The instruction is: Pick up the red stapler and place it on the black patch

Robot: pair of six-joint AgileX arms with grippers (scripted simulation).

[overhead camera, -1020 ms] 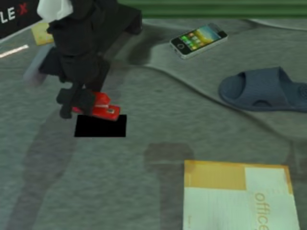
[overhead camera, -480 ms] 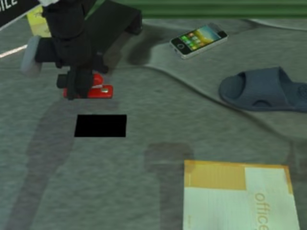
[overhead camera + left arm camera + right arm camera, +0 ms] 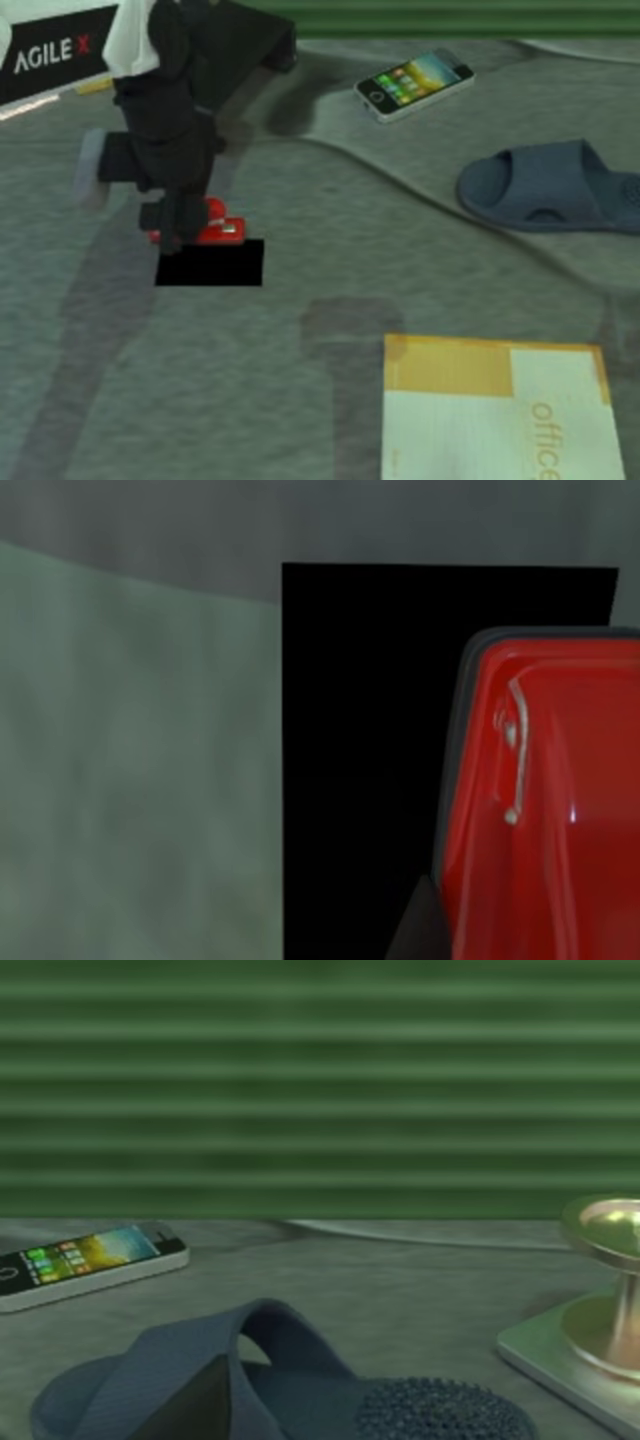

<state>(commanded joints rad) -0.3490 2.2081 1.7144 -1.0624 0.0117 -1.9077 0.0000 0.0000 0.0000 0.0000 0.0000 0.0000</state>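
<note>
One arm of my two is at work, the left. Taking the flat pure-black rectangular patch (image 3: pixel 210 263) as landmark and going from the near edge of the grey cloth-covered tabletop (image 3: pixel 300 420) outward: nearest, to the patch's right, lies a yellow-and-white printed office booklet (image 3: pixel 500 410). Next comes the patch itself. At its far edge my left end effector (image 3: pixel 178 222) is clamped on the small glossy red elongated stapler (image 3: pixel 210 228), whose silver-marked end points right; from above, the stapler overlaps the patch's far edge. In the left wrist view the red stapler body (image 3: pixel 550 800) fills one side with the patch (image 3: pixel 360 760) behind it; whether the two touch I cannot tell. Farther out, well to the patch's right, rests a dark blue rubber slipper (image 3: pixel 550 188), and beyond that a silver-framed smartphone with a lit colourful screen (image 3: pixel 415 82). My right end effector shows only a fingertip, so its state I cannot tell; its wrist view shows slipper and phone.
</note>
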